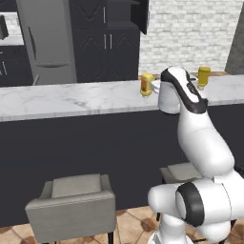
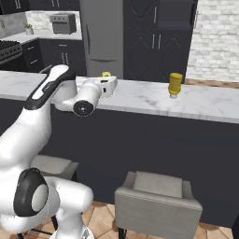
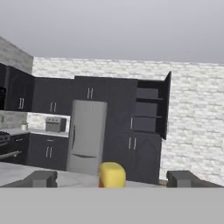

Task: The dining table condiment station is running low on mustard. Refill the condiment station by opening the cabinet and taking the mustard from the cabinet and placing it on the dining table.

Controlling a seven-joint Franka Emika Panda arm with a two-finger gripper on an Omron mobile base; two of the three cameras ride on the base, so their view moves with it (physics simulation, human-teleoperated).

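The mustard [image 1: 146, 85], a bright yellow bottle with an orange-red band, stands upright on the marble dining table [image 1: 71, 97]. My gripper [image 1: 154, 88] is level with it and open, one finger on each side. In the hand view the mustard's yellow cap [image 3: 112, 173] rises between the two wide-apart fingertips [image 3: 42, 178]. From the right base view, only the cap [image 2: 106, 74] peeks over my hand [image 2: 103, 86]. The black cabinet [image 3: 146, 114] stands behind the table with its upper right door [image 3: 166, 105] swung open, showing dark shelves.
A duller yellowish bottle [image 1: 204, 76] stands further right on the table. A grey refrigerator [image 1: 50, 40] stands left of the cabinet. Grey stools [image 1: 74, 202] line the table's near side. A counter with a stove [image 2: 11, 46] lies at the far left.
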